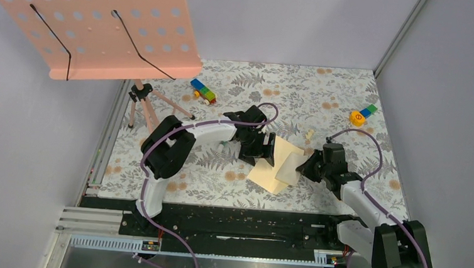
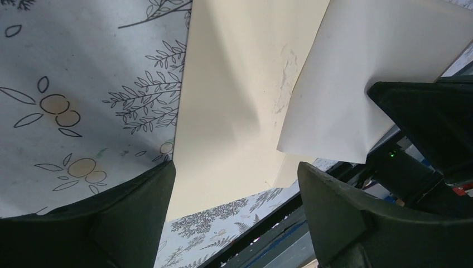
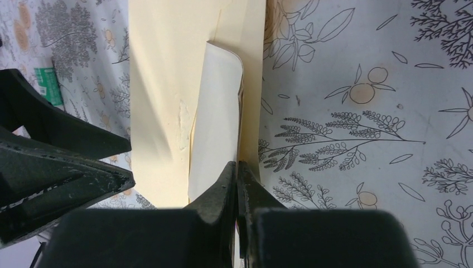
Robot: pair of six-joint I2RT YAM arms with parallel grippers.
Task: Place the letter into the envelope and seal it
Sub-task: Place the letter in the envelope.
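The cream envelope [image 1: 268, 179] lies flat on the floral table mat, near the front middle. It also shows in the left wrist view [image 2: 223, 111] and the right wrist view [image 3: 162, 84]. My right gripper [image 1: 303, 167] [image 3: 238, 164] is shut on the near edge of the smaller letter [image 1: 290, 163] [image 3: 215, 111]. It holds the letter tilted over the envelope's right part. The letter looks pale in the left wrist view [image 2: 362, 72]. My left gripper [image 1: 265, 150] [image 2: 237, 167] is open and empty, just above the envelope's far left edge.
Toy blocks lie at the back [image 1: 203, 92] and back right [image 1: 362, 114]. A pink perforated board [image 1: 98, 17] on a tripod [image 1: 145, 105] stands at the back left. A black rail [image 1: 235, 216] runs along the table's front edge. Grey walls close in both sides.
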